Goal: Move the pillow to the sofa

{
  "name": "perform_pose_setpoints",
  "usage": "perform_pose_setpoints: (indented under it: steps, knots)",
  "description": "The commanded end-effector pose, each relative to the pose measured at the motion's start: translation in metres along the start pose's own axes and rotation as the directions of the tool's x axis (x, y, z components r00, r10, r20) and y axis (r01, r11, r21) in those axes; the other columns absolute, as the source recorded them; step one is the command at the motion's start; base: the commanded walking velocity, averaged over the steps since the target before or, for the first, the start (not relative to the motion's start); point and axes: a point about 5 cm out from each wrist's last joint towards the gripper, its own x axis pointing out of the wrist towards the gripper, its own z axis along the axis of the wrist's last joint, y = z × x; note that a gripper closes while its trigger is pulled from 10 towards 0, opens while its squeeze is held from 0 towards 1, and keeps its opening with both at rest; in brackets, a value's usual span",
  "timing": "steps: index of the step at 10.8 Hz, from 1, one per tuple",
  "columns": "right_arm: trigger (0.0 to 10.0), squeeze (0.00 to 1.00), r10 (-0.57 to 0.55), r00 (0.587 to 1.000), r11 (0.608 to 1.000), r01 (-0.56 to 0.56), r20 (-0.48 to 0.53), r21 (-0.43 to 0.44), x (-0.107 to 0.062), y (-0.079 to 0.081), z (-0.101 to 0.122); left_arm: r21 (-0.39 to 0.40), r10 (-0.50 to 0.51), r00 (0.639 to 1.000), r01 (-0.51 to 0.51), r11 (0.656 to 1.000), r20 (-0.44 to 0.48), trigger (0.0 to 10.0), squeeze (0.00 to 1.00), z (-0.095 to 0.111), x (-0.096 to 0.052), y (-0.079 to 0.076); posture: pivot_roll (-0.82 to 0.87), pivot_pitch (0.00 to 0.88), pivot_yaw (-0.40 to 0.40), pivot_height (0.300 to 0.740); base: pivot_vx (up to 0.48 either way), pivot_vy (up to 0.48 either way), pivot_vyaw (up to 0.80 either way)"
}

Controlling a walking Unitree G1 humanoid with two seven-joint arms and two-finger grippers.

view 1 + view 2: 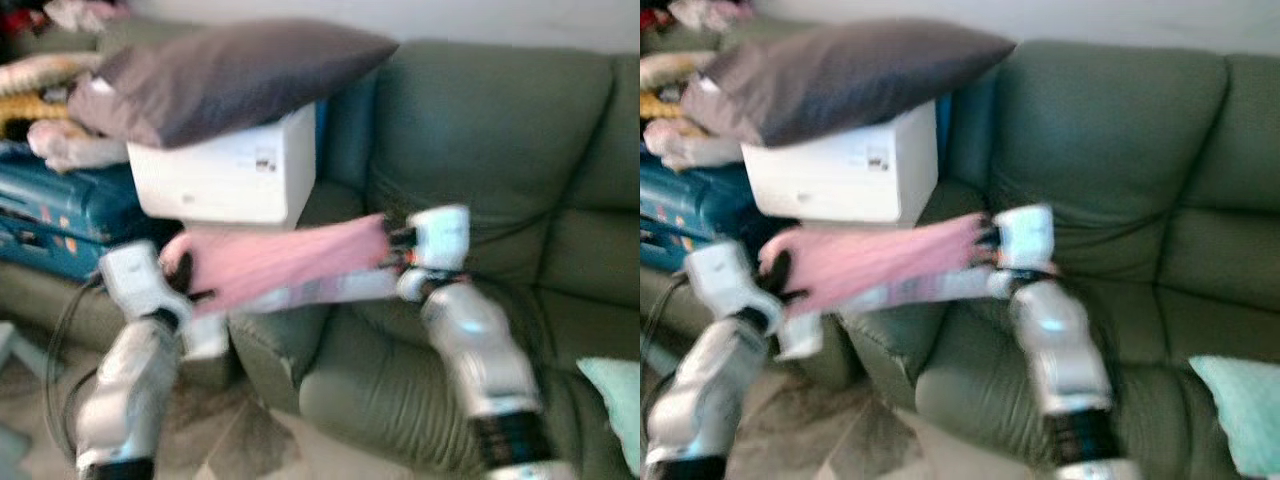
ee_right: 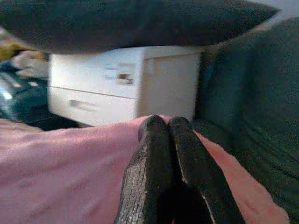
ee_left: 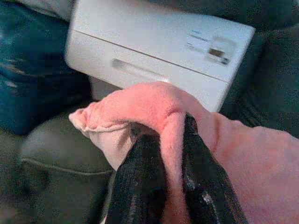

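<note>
Held up between both arms over the near-left arm of the green sofa (image 1: 480, 150): a pink pillow (image 1: 285, 260), stretched flat from left to right, clear of the cushions below. Left gripper (image 3: 163, 135) pinching the pillow's left corner, a fold of pink fabric squeezed between the two black fingers (image 3: 140, 177). Right gripper (image 2: 162, 122) at the pillow's right edge, fingers pressed together on the pink cloth, no gap visible between them. Just beyond the pillow, a white box (image 1: 230, 175) with a recessed handle slot and a small label, sitting at the sofa's left end; closed, contents not visible. On top of the box, a large grey cushion (image 1: 230, 75), tilted, overhanging the box on both sides. Left of the box, a blue suitcase (image 1: 60, 210) lying flat, closed, with a heap of pale and yellow clothes (image 1: 45, 100) piled on it. At the far right edge, near, the corner of a pale teal cushion (image 1: 615, 395) on the sofa seat. Open seat and backrest of the sofa to the right of the right arm, from the pillow's right edge across to the teal cushion. Near left, patterned floor (image 1: 230, 440) below the sofa arm, with a dark cable (image 1: 55, 350) looping beside the left arm. Stereo views blurred, finer detail on the box label unreadable.
</note>
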Motion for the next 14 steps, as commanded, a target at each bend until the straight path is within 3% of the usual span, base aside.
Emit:
perform_pose_setpoints:
  steps: [1,4,14]
  knots:
    - [10.0,0.0,-0.021,0.999,1.0,0.022,0.033,-0.018,0.0016,-0.0061,0.0101,0.027,-0.017,1.0,0.017,1.0,0.017,10.0,0.0,0.0057,0.0005,-0.0028,-0.24,0.0,0.059,0.74,0.0,0.0,0.0]
    - [10.0,0.0,-0.031,0.999,0.999,0.032,0.018,-0.033,0.0025,-0.0069,0.0082,0.019,-0.029,1.0,0.029,0.999,0.003,10.0,0.0,0.0037,0.0,-0.0047,-0.24,0.0,0.058,0.74,0.0,0.0,0.0]
    - [10.0,0.0,-0.044,0.999,0.998,0.044,-0.012,-0.043,0.0008,-0.0112,0.0058,-0.023,-0.017,1.0,0.017,1.0,-0.005,10.0,0.0,0.0005,0.0023,-0.0056,-0.26,0.0,0.06,0.74,0.0,0.0,-0.79]
